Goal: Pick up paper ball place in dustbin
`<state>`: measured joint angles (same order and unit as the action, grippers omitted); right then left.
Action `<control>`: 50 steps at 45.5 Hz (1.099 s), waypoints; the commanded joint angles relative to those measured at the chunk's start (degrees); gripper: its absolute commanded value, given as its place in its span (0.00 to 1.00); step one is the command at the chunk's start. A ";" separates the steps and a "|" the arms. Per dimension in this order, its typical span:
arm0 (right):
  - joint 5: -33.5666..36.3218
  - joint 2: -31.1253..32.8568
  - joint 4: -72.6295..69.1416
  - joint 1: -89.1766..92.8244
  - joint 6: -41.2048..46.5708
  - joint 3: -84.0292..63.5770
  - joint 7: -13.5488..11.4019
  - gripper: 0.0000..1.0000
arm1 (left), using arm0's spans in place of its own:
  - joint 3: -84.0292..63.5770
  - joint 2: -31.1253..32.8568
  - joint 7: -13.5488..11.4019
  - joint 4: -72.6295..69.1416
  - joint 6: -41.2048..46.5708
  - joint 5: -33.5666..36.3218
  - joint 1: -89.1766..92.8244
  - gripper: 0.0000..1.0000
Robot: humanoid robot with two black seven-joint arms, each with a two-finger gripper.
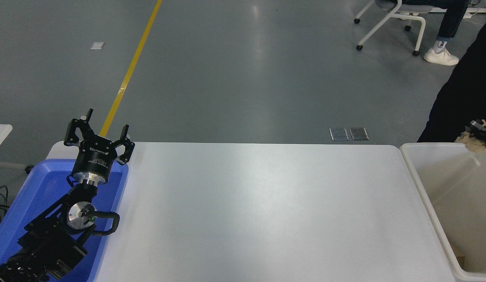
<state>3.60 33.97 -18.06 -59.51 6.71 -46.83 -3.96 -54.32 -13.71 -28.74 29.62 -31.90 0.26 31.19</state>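
The paper ball (470, 141) sits at the right picture edge, over the dustbin (415, 164) far rim, with the right gripper (479, 127) barely in view; you cannot tell its finger state. Release remains. The left gripper (98, 135) is parked, fingers spread, over the blue tray (15, 211).

Paper ball (470, 140) at far right edge above dustbin (423, 184) rim, pinched by barely visible right gripper (477, 127); left gripper (100, 131) spread wide over blue tray (15, 211) near left.
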 commanded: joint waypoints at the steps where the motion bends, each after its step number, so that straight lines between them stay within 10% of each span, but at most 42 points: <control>1: 4.66 -1.89 5.75 11.42 -6.00 3.49 0.00 0.00 | -0.09 0.00 0.00 0.00 -0.01 0.01 -0.08 0.98; 24: 4.66 -6.46 5.84 20.22 -14.62 8.24 0.09 0.01 | -0.09 0.00 0.00 0.00 -0.01 0.01 -0.08 0.98; 30: 4.58 -6.46 5.84 20.22 -15.06 8.24 0.09 0.40 | -0.09 0.00 0.00 0.00 -0.01 0.01 -0.08 0.98; 36: 4.66 -6.46 6.02 20.22 -16.81 8.24 0.18 1.00 | -0.09 0.00 0.00 0.00 -0.01 0.01 -0.08 0.98; 50: 4.66 -6.73 5.84 20.31 -17.61 8.24 0.18 1.00 | -0.09 0.00 0.00 0.00 -0.01 0.01 -0.08 0.98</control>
<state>8.24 27.55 -12.17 -39.42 -10.04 -38.68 -3.80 -54.41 -13.71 -28.74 29.62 -31.90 0.26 31.12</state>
